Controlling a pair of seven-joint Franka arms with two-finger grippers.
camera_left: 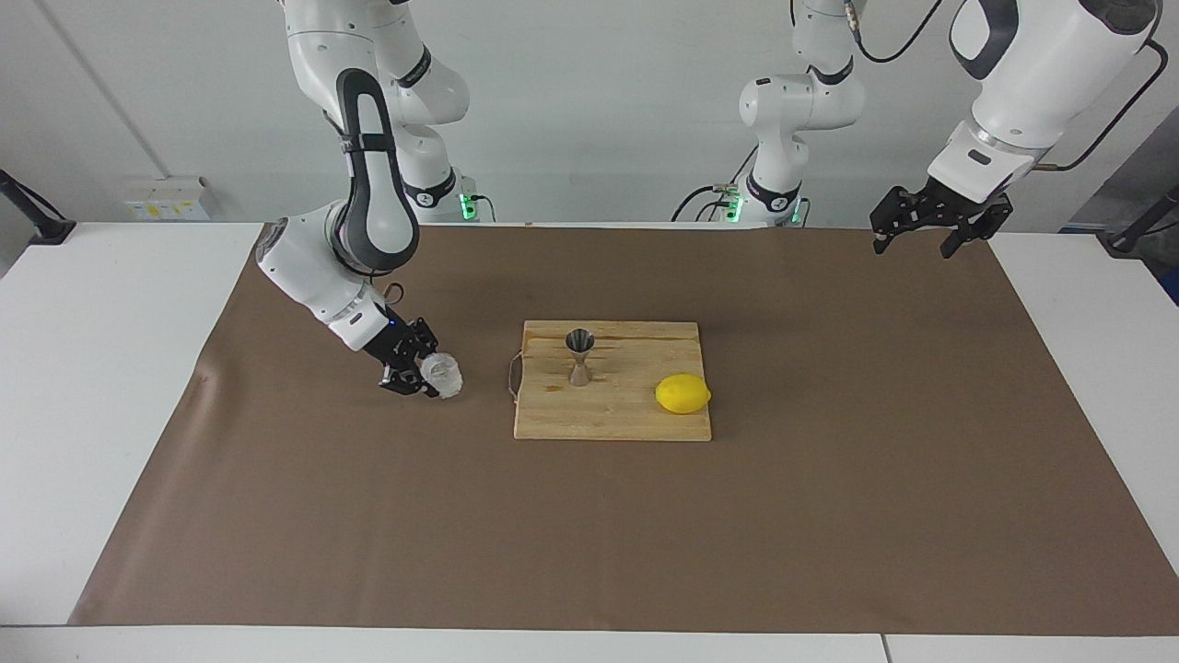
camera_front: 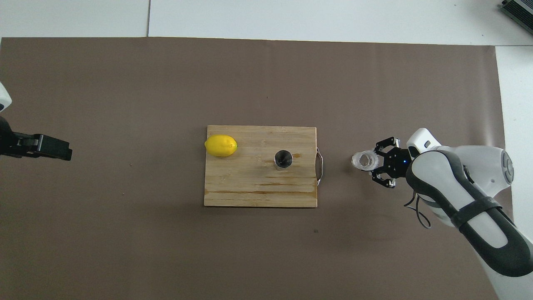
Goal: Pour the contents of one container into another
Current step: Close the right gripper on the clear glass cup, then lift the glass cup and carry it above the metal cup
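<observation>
In the facing view, the right gripper (camera_left: 426,377) hangs low over the brown paper (camera_left: 829,516) covering the bench (camera_left: 83,387), toward the right arm's end. Its fingers pinch the small textured glass cup (camera_left: 443,376); its fingertips are mostly hidden by the cup and the black links. Whether the cup is clear of the paper is hard to make out. The cup is beside the wooden cutting board (camera_left: 612,416), apart from its metal handle (camera_left: 513,375). On the board the steel jigger (camera_left: 579,355) stands upright, and a lemon (camera_left: 682,394) lies near the board's corner toward the left arm's end. The left gripper (camera_left: 926,235) waits in the air over the paper toward the left arm's end, fingers spread wide, holding nothing. In the overhead view it is cut off at the frame's edge.
</observation>
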